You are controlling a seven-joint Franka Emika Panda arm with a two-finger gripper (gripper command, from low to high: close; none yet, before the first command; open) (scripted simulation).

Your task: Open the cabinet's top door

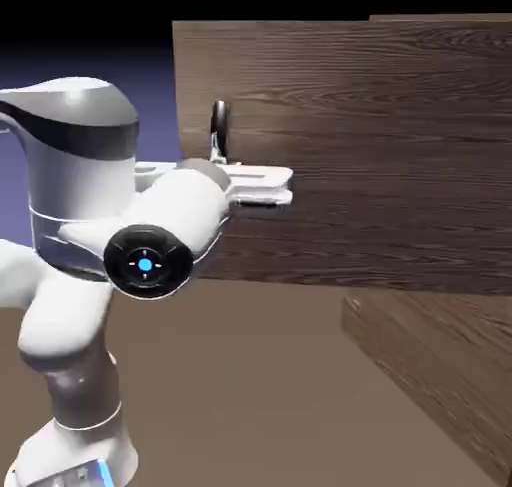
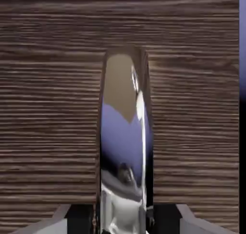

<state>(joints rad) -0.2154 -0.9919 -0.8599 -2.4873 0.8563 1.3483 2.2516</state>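
Hand (image 2: 124, 219) at the top door's (image 1: 350, 155) handle (image 2: 126, 132).

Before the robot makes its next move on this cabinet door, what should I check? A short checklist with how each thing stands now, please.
1. Fingers closed on the handle, one on each side: ok.
2. Handle gripped at its middle: not ok, they sit toward one end.
3. Handle belongs to the upper door, not the one below: ok.
4. Upper door swung out from the cabinet: ok, it appears to stand away from the lower part.
5. Grip firm enough for a pull: cannot tell.
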